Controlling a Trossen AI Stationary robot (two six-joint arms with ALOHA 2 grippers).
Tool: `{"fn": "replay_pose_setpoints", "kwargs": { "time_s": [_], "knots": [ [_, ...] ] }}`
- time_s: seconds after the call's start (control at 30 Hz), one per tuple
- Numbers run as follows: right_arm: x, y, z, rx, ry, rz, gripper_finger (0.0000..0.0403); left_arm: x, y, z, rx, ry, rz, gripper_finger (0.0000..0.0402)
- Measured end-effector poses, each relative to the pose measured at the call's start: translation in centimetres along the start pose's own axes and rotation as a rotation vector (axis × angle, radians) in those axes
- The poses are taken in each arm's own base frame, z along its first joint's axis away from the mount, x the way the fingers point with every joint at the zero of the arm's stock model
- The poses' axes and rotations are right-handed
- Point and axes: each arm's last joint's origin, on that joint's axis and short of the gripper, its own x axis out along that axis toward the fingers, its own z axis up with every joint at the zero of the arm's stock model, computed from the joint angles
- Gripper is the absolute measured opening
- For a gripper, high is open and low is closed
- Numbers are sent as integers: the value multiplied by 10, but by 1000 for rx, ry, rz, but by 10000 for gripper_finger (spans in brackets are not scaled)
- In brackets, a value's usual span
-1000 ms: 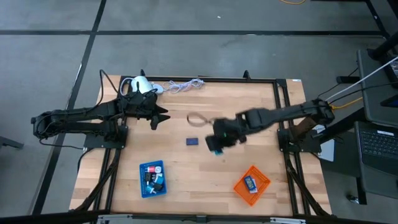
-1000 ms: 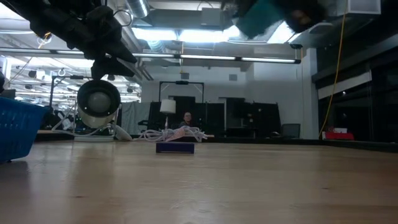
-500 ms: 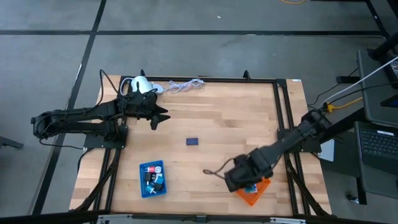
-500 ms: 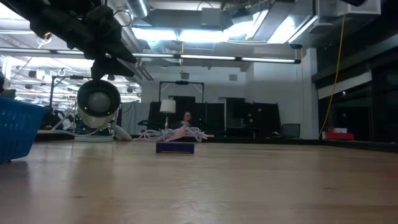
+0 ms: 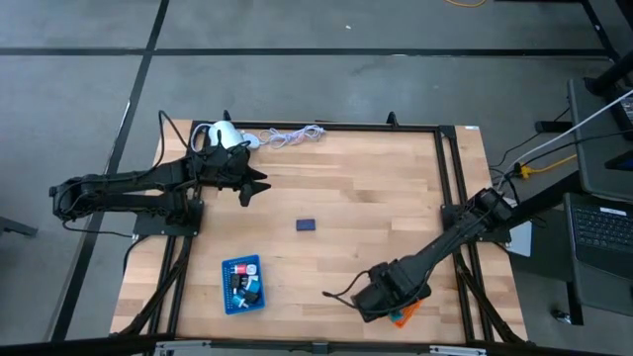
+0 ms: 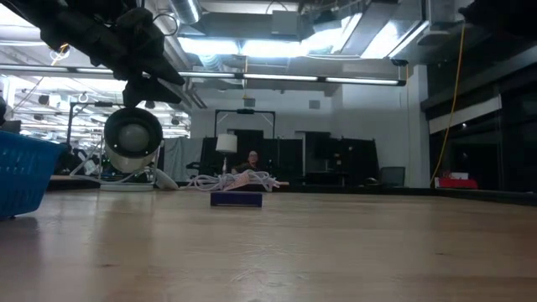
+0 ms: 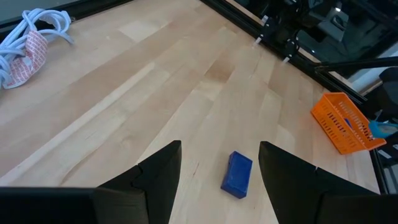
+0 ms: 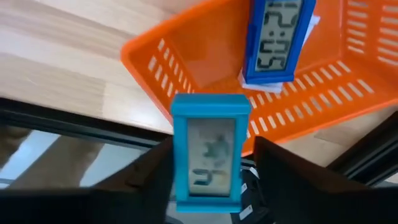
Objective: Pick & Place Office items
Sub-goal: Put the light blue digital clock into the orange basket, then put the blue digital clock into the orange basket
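Note:
My right gripper (image 5: 381,297) hovers over the orange mesh tray (image 5: 406,316) at the table's near right, opening to let go of a small teal clock (image 8: 210,155). A blue clock (image 8: 280,37) lies in that tray. A navy block (image 5: 307,224) lies flat on the table's middle and shows between my left fingers in the left wrist view (image 7: 237,174). My left gripper (image 5: 252,186) is open and hangs still at the far left, beside the white lamp-like device (image 5: 223,133). The blue tray (image 5: 242,285) holds several small pieces. My right gripper is opening its two fingers from the teal clock's two long side edges (image 8: 177,162). The clock's display face is toward the wrist camera. It is lifted clear, above the near rim of the orange tray (image 8: 155,62).
A white cord (image 5: 292,135) lies coiled at the far edge beside the lamp-like device. Black frame rails run along the table's left and right sides. Bare wood lies between the navy block and both trays. A person sits far off in the room (image 6: 252,159).
My right arm has swung from the table's middle toward the near edge, carrying the teal clock, and now stands over the orange tray. In the last half second it went a little farther toward the near edge. The left arm kept still.

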Motion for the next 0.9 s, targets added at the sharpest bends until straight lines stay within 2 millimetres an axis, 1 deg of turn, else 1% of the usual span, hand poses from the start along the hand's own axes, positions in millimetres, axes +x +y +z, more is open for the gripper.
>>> {"fn": "replay_pose_setpoints", "kwargs": {
  "time_s": [0.1, 0.17, 0.23, 0.6, 0.77, 0.9],
  "knots": [
    [1, 0, -2, -4, 1, -4, 249, 0, 0, 0, -2, 1, 1, 210],
    [1, 0, -1, 2, -4, -4, 263, 0, 0, 0, -4, 1, 0, 210],
    [1, 0, -1, 9, -11, -4, 267, 0, 0, 0, -5, 1, 1, 210],
    [1, -1, 0, 9, -45, -5, 236, 0, 0, 0, -6, -1, 6, 210],
    [1, -1, 1, 12, -53, -2, 228, 0, 0, 0, -6, -2, 7, 210],
    [-2, 2, 9, 24, -104, 27, 228, 0, 0, 0, -6, -2, 8, 210]
  ]
}}
